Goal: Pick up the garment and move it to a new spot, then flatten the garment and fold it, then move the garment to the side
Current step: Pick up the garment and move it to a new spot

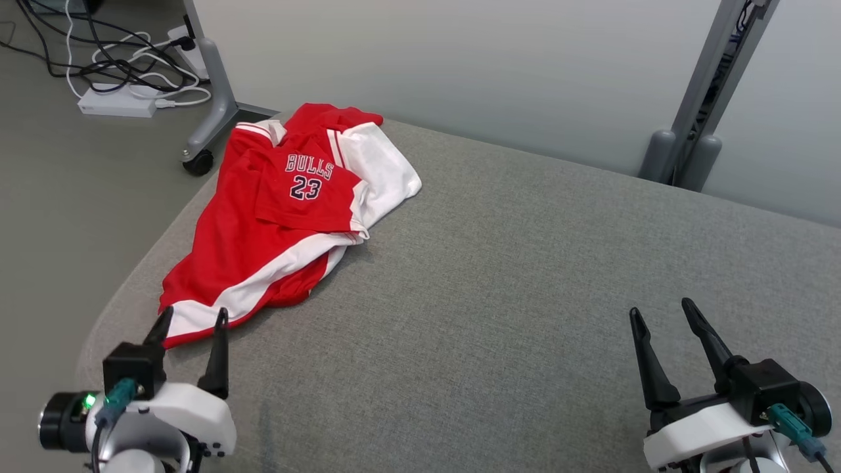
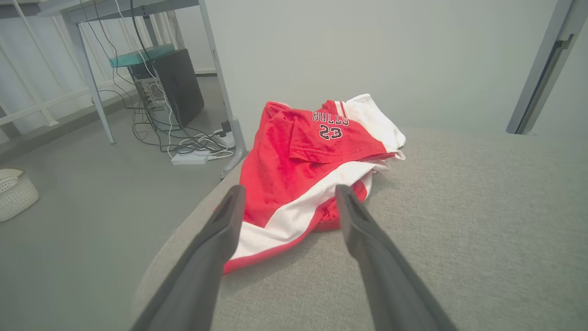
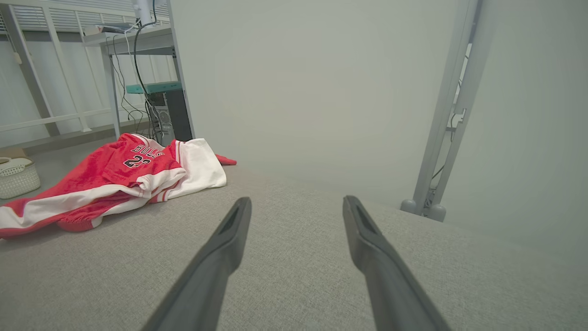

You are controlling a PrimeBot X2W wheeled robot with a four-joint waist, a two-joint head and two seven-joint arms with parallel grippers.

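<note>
The garment (image 1: 282, 217) is a crumpled red and white pair of shorts printed BULLS 23, lying near the far left corner of the grey padded table (image 1: 512, 282). In the left wrist view the garment (image 2: 294, 161) lies just beyond my fingertips, its near hem between them. My left gripper (image 1: 192, 318) is open at the lower left, tips at the garment's near hem, holding nothing. At the lower right my right gripper (image 1: 660, 310) stands open and empty, far from the cloth. The right wrist view has the garment (image 3: 115, 179) off to its left and the open right gripper (image 3: 296, 202) over bare table.
The table's rounded left edge (image 1: 125, 282) drops to the floor. Cables and a power strip (image 1: 118, 105) lie by a wheeled stand leg (image 1: 210, 125). A grey post (image 1: 696, 118) rises behind the table at right. A white basket (image 2: 16, 193) stands on the floor.
</note>
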